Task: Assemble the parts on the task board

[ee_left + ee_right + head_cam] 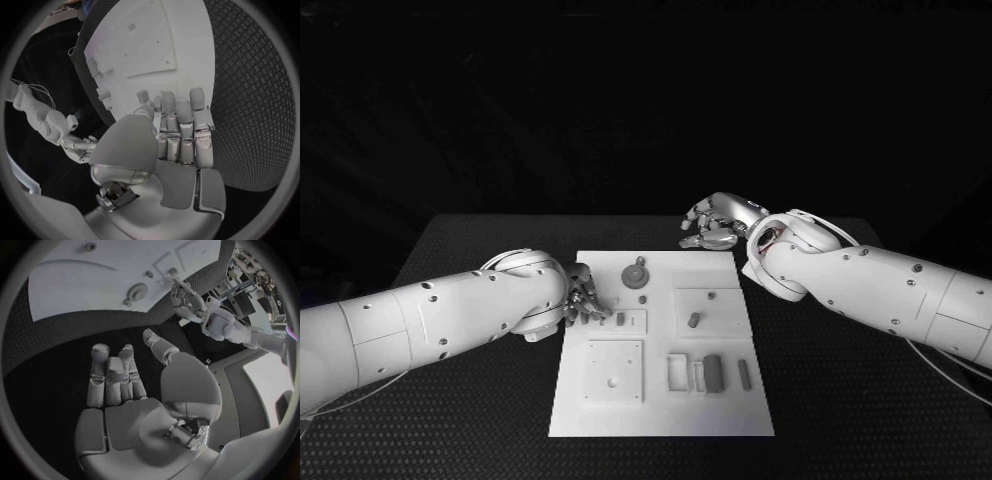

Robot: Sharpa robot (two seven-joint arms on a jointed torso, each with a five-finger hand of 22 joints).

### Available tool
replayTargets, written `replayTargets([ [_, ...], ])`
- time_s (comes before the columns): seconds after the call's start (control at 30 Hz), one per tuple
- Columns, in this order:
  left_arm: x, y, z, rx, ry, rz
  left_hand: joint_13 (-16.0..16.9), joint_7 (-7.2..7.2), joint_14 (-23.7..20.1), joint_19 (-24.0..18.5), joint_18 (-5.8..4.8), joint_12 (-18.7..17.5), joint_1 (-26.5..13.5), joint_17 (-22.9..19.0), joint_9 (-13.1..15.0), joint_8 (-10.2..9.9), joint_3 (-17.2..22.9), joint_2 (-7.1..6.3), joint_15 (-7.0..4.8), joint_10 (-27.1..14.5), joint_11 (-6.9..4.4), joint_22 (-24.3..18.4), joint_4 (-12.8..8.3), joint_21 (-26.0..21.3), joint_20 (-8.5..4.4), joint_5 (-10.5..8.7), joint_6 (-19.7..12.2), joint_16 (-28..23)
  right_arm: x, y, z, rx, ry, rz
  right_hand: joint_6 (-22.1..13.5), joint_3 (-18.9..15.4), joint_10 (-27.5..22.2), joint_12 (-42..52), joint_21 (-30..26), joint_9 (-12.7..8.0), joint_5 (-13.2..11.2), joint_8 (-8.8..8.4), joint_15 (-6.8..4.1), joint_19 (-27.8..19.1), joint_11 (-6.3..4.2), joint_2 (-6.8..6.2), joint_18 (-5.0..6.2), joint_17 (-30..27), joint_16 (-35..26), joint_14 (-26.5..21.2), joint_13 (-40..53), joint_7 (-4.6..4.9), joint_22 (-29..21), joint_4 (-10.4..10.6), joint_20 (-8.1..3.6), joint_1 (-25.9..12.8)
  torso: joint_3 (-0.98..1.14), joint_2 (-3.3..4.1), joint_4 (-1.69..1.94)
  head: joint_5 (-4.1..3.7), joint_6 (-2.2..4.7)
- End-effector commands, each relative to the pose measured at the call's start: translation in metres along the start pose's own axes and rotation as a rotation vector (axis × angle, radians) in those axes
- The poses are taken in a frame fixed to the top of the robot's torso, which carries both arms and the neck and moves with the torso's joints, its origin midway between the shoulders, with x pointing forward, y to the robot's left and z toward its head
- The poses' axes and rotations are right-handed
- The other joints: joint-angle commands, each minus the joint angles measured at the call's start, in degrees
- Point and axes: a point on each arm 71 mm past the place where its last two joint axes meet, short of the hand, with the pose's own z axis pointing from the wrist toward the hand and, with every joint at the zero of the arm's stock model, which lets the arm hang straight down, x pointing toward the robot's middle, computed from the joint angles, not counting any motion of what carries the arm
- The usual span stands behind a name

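The black table sits in a dark room, with the white task board lying lengthwise down its middle. Starting at your left: the left hand hangs at the board's left edge, just beside a small square pocket holding a short part. From the left wrist view its fingers are stretched out side by side over the board's edge and grasp a small part, as far as you can judge. If you lower it from here, those long fingers could sweep across the pocket and knock that part askew, or catch the board's rim and slide the whole plate.

Moving to the middle, a round gear-like part stands on the board's far section with a peg rising from it; nearer you lie a square plate and a row of upright and flat pieces. These loose pieces stand close together, so a wide reach for one risks toppling its neighbours.

On your right, the right hand hovers beyond the board's far right corner, over bare table. Its fingers are curled in partway and carry nothing. It is well apart from any part — bring it in too low and the forearm, which crosses just beside the board's right edge, may nudge the board.
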Motion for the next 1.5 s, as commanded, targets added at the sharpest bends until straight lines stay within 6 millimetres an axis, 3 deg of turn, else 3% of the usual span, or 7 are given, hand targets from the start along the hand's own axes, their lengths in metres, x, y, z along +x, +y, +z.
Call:
replayTargets([
  [0.03,0.0011,-0.0019,0.0013,-0.003,-0.007,0.012,0.09,0.08,0.65,0.19,-0.49,0.27,1.89,0.08,0.47,1.63,1.6,2.18,-0.74,1.13,-0.77,1.39,-1.45,0.31,-0.2,0.24,0.4,0.21,0.0007,0.0004,0.0001,-0.005,0.012,0.0,-0.04,-0.28,-0.26,0.32,-0.21,-0.08,0.01,-0.31,0.14,0.01,0.0,0.22,0.81,-0.07,-0.32,-0.37,-0.08,0.35,0.41,0.12,-0.43,-0.29,0.03,0.04,-0.04,-0.05,0.06],
  [1.5,0.0082,0.0029,0.0038,-0.013,0.0,0.049,0.39,-0.06,0.73,0.23,-0.56,0.72,2.05,0.32,0.67,2.05,1.49,2.1,-0.92,1.22,-0.91,1.42,-1.69,0.86,-0.39,0.82,0.48,0.66,0.0008,0.0004,-0.0002,-0.007,0.016,0.0,-0.02,-0.23,-0.34,0.35,-0.43,-0.11,0.02,-0.31,0.16,-0.19,0.02,0.24,0.81,-0.17,-0.49,-0.57,-0.16,0.36,0.36,0.21,-0.35,-0.38,0.04,-0.03,0.05,-0.34,-0.5],
])
